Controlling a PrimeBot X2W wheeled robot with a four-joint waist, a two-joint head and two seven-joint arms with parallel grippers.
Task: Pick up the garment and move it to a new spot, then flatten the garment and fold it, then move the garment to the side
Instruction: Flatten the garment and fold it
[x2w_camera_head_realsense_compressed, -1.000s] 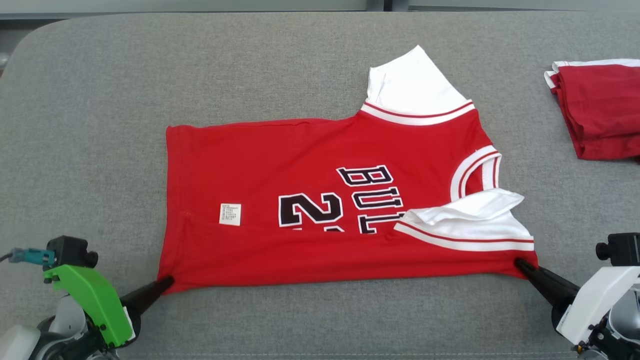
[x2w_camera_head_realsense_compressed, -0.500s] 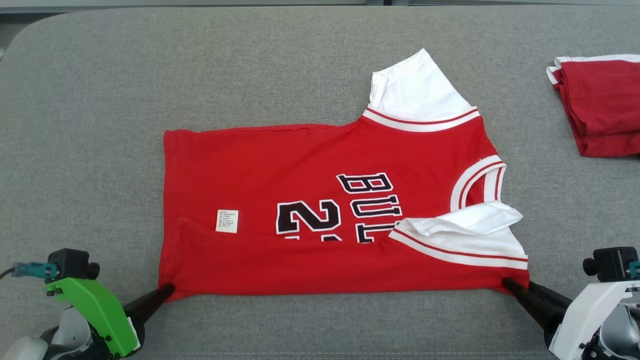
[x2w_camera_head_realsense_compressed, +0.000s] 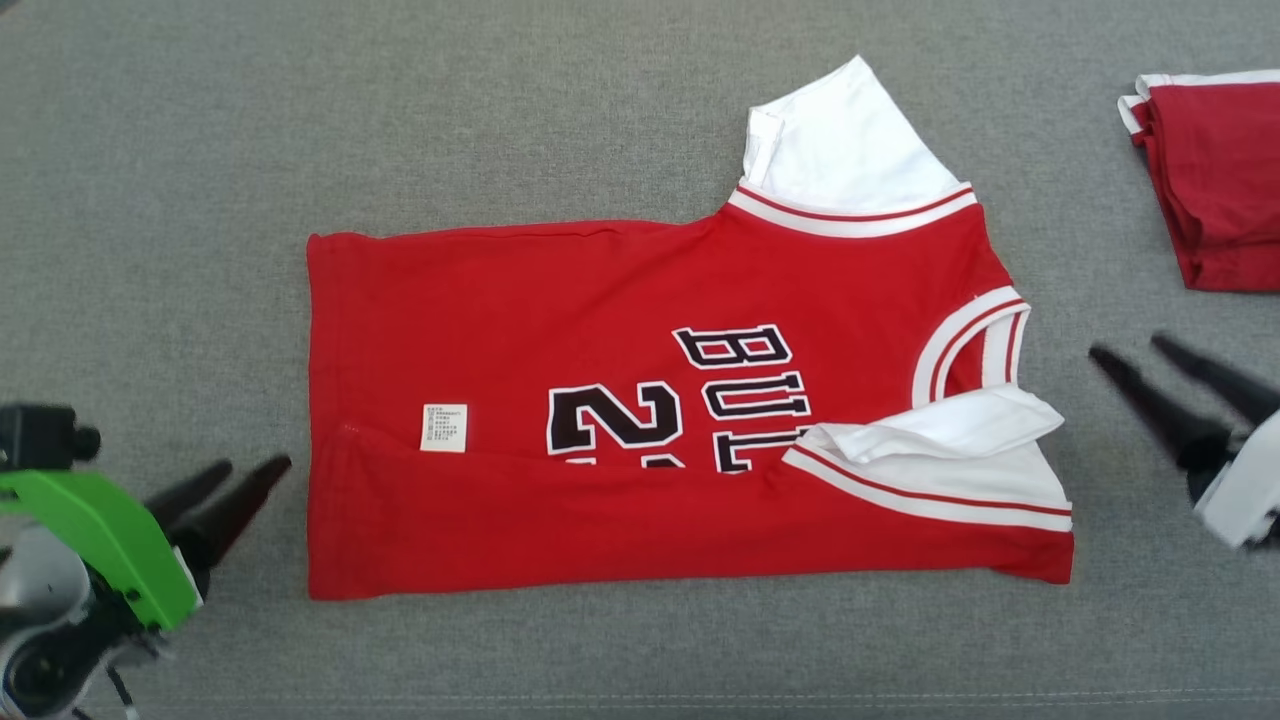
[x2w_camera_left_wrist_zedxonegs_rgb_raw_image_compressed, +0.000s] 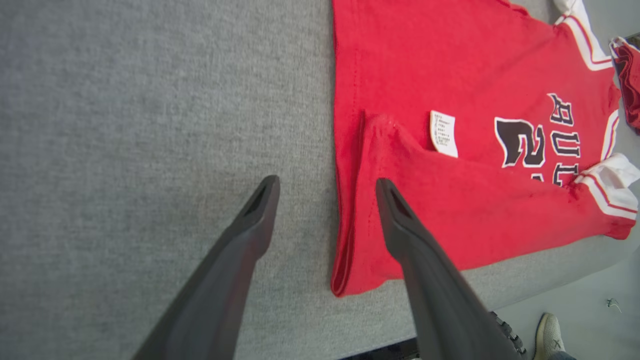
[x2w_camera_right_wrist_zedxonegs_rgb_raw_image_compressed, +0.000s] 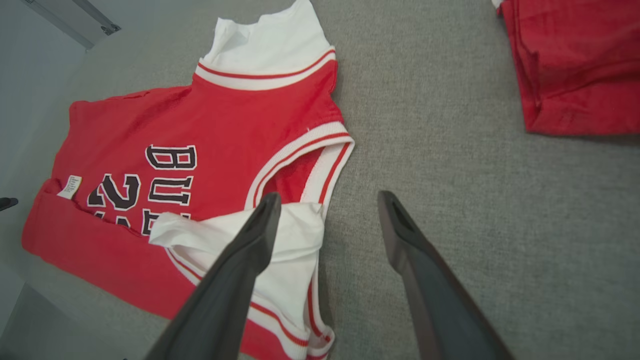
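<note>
Both the left gripper (x2w_camera_head_realsense_compressed: 254, 463) and right gripper (x2w_camera_head_realsense_compressed: 1128, 346) gape empty beside the jersey (x2w_camera_head_realsense_compressed: 600, 330); its rumpled sleeve (x2w_camera_head_realsense_compressed: 940, 425) risks getting creased into the next fold if left unsmoothed

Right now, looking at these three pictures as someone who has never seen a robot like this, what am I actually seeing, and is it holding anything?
You are seeing a two-armed robot at work on laundry. The wide picture comes from a camera on its head, looking down at a grey padded surface. The other two come from cameras on its wrists, each looking along that arm's two dark fingers. The left gripper, with the green part, is at the lower left; the right gripper is at the right. Both are open and hold nothing. Between them lies a red jersey with white sleeves, its near edge folded over the black print, a small white label showing. A second red garment, folded, lies at the far right, apart from the jersey.
</note>
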